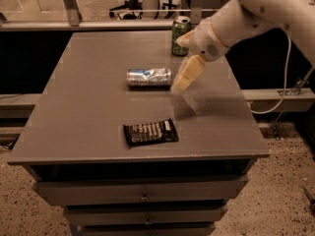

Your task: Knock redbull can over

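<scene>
The redbull can [148,76], slim with blue and silver panels, lies on its side near the middle of the grey table [93,117], its long axis running left to right. My gripper [186,76] hangs just to the right of the can's right end, a little above the table, on the white arm that comes in from the upper right. The gripper holds nothing.
A wider green can [180,35] stands upright at the table's back edge, behind the gripper. A dark snack packet [150,132] lies flat near the front edge. Drawers sit below the tabletop. A rail and chair legs stand behind the table.
</scene>
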Robot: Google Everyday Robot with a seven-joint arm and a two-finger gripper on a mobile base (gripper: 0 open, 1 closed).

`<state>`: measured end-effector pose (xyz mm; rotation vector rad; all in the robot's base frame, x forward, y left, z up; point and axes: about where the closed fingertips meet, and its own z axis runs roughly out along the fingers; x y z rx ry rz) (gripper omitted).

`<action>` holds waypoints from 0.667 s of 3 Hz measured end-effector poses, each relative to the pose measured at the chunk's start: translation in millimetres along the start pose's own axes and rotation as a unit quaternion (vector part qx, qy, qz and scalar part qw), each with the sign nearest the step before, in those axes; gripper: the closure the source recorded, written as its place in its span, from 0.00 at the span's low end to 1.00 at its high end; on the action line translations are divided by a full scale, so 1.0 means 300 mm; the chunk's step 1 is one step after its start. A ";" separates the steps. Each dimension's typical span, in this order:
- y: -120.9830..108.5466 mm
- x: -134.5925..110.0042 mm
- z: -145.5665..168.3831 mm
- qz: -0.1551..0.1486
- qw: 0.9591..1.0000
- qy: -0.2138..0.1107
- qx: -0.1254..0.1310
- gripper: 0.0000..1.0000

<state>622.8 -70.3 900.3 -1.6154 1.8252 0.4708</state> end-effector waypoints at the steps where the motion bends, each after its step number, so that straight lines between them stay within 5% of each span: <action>1: -0.003 0.161 -0.286 0.023 0.994 -0.082 0.065 0.00; 2: 0.004 0.172 -0.280 0.029 0.995 -0.072 0.065 0.00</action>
